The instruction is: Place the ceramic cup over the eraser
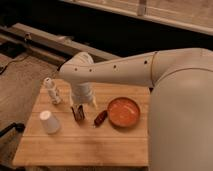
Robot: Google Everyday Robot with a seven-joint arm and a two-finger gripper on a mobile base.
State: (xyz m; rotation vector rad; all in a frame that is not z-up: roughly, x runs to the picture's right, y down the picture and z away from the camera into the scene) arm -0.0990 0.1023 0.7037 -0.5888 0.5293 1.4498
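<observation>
One hand [83, 105], fingers [93, 103] spread, near eraser [77, 113]

Slatted wooden table [80, 145] on speckled brown carpet [17, 80]; behind, a long grey rail [50, 40] along a dark wall [125, 32], pale ledge [170, 12] above.

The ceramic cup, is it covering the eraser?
No, the ceramic cup stands apart from the uncovered eraser, which lies by the end effector.
</observation>
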